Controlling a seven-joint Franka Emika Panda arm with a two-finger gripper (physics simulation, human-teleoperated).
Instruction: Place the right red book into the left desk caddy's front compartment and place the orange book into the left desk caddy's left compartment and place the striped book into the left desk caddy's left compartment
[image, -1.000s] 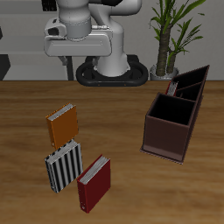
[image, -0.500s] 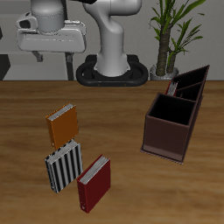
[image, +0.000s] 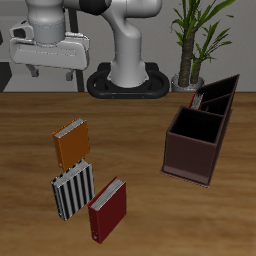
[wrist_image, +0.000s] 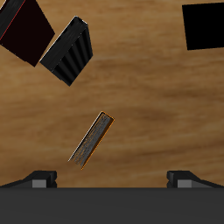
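**Three books stand upright near the table's front, gripper high above them**

The right red book (image: 107, 209) stands upright nearest the table's front edge, dark maroon with white page edges, nothing on it. Touching its corner, just behind, is the striped book (image: 72, 190), black and white stripes running along its cover. Farther back stands the orange book (image: 72, 143), orange-brown with pale page edges. No object stands between them.

Well apart, across bare wood, stands the left desk caddy (image: 192, 152), dark reddish-brown with slanted rims; its near compartments look dark and hold nothing visible. Its rear compartment has something red inside. A potted plant (image: 196, 40) stands at the back.

The gripper (image: 51, 71) hangs high above the table, fingers spread, holding nothing.
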